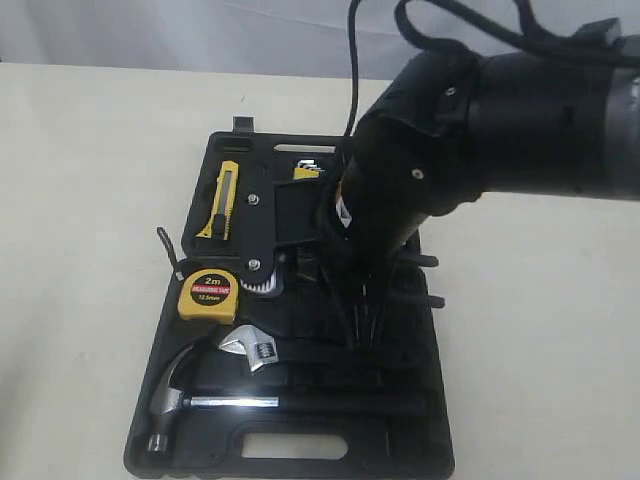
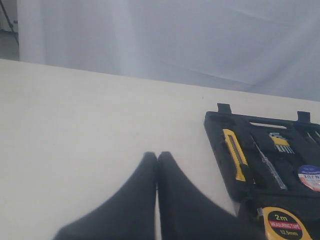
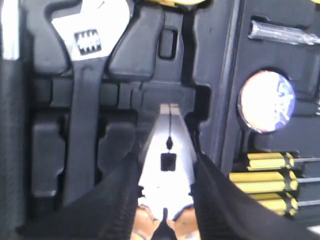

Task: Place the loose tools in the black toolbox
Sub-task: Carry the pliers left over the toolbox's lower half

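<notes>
Silver steel shows between the dark fingers of the right gripper (image 3: 167,152): it is clamped on the pliers (image 3: 166,177), pinching the head from both sides, with the orange of the handles just peeping out behind. The pliers hang nose-first over the half of the black toolbox (image 1: 420,455) that carries the handle cutout. Their tip is close to a moulded recess between the adjustable wrench (image 3: 85,45) and the row of yellow-black screwdrivers (image 3: 262,175); whether the nose touches the plastic I cannot tell. I take this for the placing step of the last loose tool, since the utility knife (image 1: 225,200), the tape measure (image 1: 208,293) and the tape roll (image 3: 265,102) all lie in the case already. Next, I'd say, the pliers need lining up with the recess and lowering flat before the grip lets go; a crooked nose could ride up on a moulded ridge. The left gripper (image 2: 157,157) is closed on nothing, fingers touching, poised over the bare surface (image 2: 75,125) beside the case.
</notes>
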{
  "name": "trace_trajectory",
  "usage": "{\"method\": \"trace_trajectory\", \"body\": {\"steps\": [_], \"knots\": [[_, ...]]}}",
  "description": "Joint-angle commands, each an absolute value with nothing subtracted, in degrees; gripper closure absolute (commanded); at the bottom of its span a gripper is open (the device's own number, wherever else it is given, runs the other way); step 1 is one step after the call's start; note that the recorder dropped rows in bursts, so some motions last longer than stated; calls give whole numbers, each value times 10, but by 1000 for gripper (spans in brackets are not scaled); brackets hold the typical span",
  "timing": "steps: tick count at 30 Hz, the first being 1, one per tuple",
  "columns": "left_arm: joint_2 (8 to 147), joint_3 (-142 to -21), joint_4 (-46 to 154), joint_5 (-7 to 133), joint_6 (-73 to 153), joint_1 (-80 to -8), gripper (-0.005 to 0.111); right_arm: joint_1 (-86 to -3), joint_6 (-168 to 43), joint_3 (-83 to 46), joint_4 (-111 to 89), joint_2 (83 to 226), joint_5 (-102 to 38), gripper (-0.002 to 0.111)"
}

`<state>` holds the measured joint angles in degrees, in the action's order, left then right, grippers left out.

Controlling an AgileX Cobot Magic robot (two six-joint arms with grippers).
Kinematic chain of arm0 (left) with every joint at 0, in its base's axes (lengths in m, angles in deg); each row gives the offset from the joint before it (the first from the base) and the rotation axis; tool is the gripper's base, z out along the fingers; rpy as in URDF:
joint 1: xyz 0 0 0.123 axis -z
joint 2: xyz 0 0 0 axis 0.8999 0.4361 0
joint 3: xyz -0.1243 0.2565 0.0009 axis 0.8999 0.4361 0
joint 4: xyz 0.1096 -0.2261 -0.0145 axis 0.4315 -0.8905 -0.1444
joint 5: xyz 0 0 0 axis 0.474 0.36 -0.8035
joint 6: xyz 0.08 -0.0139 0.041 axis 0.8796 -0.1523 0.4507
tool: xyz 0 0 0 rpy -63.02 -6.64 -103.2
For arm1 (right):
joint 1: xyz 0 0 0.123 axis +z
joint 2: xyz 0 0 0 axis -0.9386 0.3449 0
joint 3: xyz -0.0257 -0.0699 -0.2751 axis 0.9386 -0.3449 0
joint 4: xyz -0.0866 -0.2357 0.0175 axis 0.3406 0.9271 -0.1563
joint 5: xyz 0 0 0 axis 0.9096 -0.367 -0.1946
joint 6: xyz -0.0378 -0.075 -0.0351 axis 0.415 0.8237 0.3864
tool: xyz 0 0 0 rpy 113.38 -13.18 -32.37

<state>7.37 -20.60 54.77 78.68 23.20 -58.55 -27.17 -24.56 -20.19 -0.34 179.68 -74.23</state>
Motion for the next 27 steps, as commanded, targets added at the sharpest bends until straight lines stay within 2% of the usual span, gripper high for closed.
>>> {"method": "trace_trajectory", "body": {"steps": [1,14,21,24,26,27], "knots": [[76,-209,543,789,232,-582,107,-271,-251,-196,-18,1823,-704,109],[76,-209,543,789,232,-582,107,-271,-258,-195,-22,1913,-572,109],[76,-209,543,789,232,-582,107,-271,-280,-195,-22,1923,-572,108],[76,-209,543,789,232,-582,107,-271,-280,-195,-22,1923,-578,88],[76,-209,543,789,232,-582,107,-271,-280,-195,-22,1923,-583,66],[76,-209,543,789,232,-582,107,-271,-284,-195,-22,1923,-585,52]]}}
